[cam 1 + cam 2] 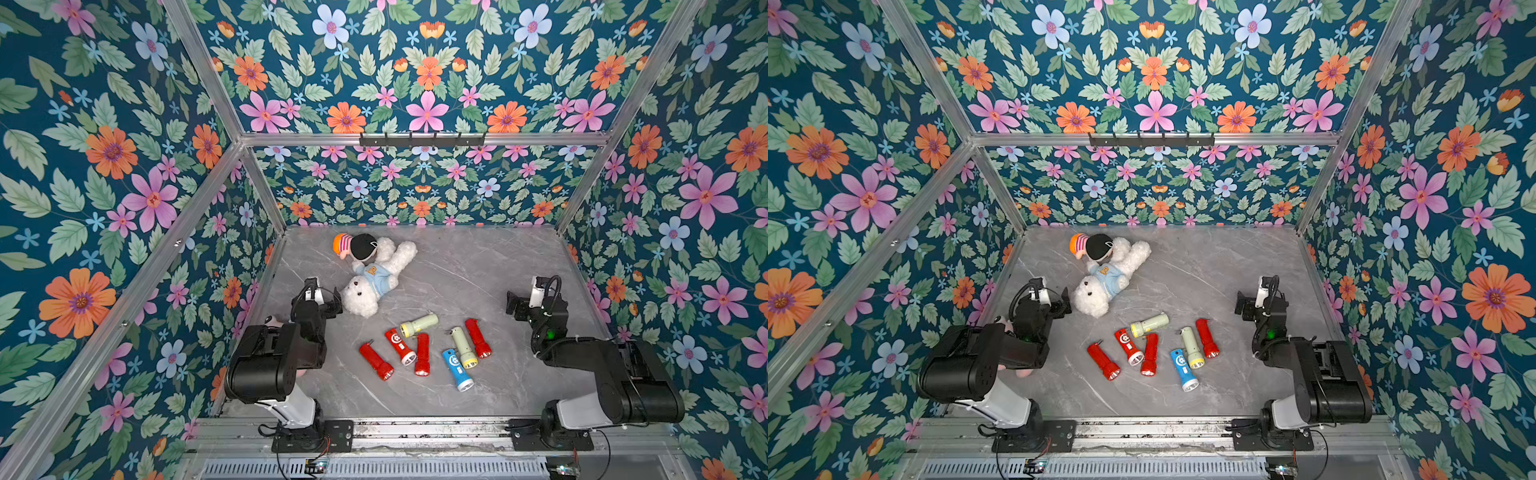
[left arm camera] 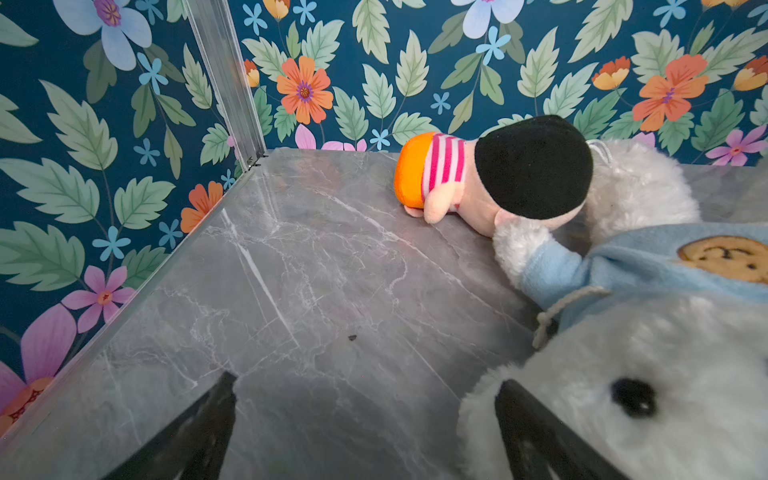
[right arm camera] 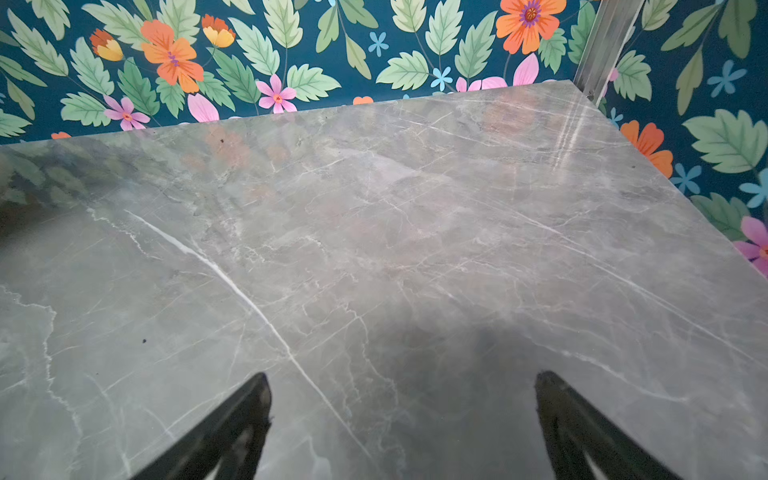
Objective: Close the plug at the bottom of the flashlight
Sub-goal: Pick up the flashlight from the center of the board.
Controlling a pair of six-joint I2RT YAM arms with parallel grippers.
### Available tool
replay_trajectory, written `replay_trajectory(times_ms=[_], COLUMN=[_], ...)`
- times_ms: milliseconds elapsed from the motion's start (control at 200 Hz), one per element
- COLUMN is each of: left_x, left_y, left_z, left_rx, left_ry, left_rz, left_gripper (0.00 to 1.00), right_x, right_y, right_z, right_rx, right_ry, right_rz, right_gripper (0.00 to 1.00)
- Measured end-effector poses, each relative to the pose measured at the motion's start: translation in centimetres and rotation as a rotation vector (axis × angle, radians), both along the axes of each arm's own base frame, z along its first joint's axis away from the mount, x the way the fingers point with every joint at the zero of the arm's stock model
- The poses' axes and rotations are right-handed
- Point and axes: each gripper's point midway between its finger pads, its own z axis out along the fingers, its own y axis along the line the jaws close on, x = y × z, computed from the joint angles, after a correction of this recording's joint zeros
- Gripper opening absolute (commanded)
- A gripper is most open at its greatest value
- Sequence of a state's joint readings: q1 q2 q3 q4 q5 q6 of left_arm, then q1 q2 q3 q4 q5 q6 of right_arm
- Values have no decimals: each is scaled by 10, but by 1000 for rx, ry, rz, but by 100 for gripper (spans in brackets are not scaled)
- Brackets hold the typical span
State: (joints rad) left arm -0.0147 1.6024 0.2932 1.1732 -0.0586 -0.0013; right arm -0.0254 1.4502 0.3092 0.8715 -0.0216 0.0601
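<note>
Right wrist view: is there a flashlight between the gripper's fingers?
No, the right gripper stands open, and only the grey table shows between its jaws.

Four red cylindrical plastic flashlights, two pale green ones and one blue one lie on the grey marble tabletop, seven together; at eleven o'clock from them, two plush toys: one fluffy white dog, one small black-haired doll; two black robot arms.

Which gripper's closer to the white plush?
Left. The left gripper is open right beside the white plush, at its head, one finger against or just short of it. The right gripper is open far across the table.
</note>
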Motion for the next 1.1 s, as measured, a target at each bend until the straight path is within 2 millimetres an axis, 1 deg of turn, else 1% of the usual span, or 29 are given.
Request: replay_trajectory(times_ms=[855, 940, 970, 1005, 1040, 1095], left_x=[0, -1, 0, 1, 4, 8], left_y=[0, 4, 5, 8, 11, 15], left_z=[0, 2, 7, 14, 26, 44], left_rx=[0, 4, 5, 1, -6, -8], left_ry=[0, 0, -5, -15, -36, -64], left_rz=[-1, 21, 32, 50, 69, 97], left_gripper=[100, 100, 100, 100, 100, 100], right_x=[0, -2, -3, -3, -1, 2], right_y=[0, -3, -3, -2, -1, -1], right_z=[0, 2, 6, 17, 33, 66], right_rx=[0, -11, -16, -20, -24, -32], right_ry=[0, -3, -7, -19, -44, -109], right_rz=[-1, -22, -29, -29, -32, -49], right_gripper=[99, 99, 99, 99, 99, 99])
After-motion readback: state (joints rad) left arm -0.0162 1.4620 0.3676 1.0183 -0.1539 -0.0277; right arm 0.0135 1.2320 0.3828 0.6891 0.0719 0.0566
